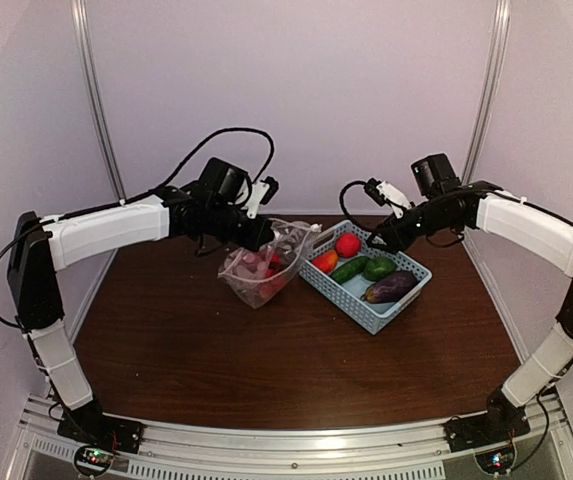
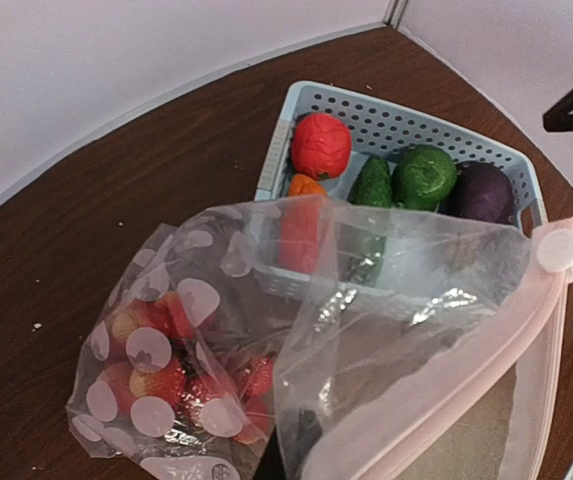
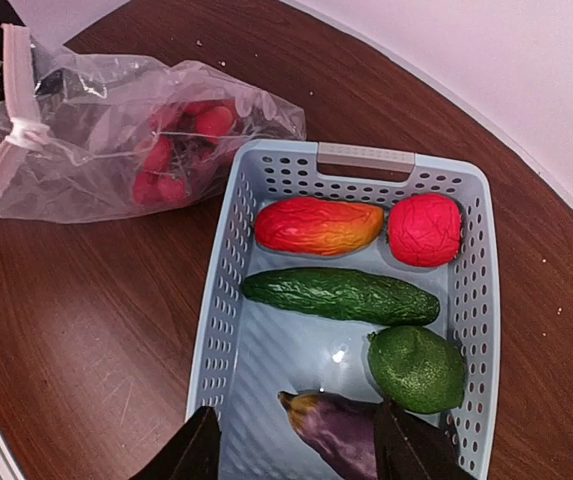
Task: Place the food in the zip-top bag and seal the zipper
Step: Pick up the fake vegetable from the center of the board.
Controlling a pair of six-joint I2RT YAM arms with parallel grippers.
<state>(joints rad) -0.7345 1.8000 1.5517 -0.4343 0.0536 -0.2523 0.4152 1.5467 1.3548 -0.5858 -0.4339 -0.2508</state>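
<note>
Clear spotted plastic marks the left of the scene: the bag point(image 1: 261, 270) stands on the brown table point(image 1: 216, 350) with its mouth lifted toward the left gripper point(image 1: 256, 232). That gripper seems to be pinching the upper edge of the bag (its fingers are hidden behind the film in the left wrist view, so this is judged from how the mouth is held up). A cluster of red strawberries point(image 2: 156, 385) lies in the bottom of the bag, so part of the loading is done. The zipper point(image 3: 11, 75) gapes open, with nothing sealed yet.

Just right of the bag, touching or nearly so, sits the light blue basket point(image 3: 216, 300), which holds what is left to move: a red-orange piece point(image 3: 318, 226), a round red one point(image 3: 424, 230), the cucumber point(image 3: 341, 295), the green pepper point(image 3: 418, 368) and the eggplant point(image 3: 336, 430).

Farthest right, the right gripper point(image 3: 306, 450) hovers over the near end of the basket, fingers spread wide and holding nothing, with the eggplant below them. By my reckoning five pieces remain, then the sealing.
</note>
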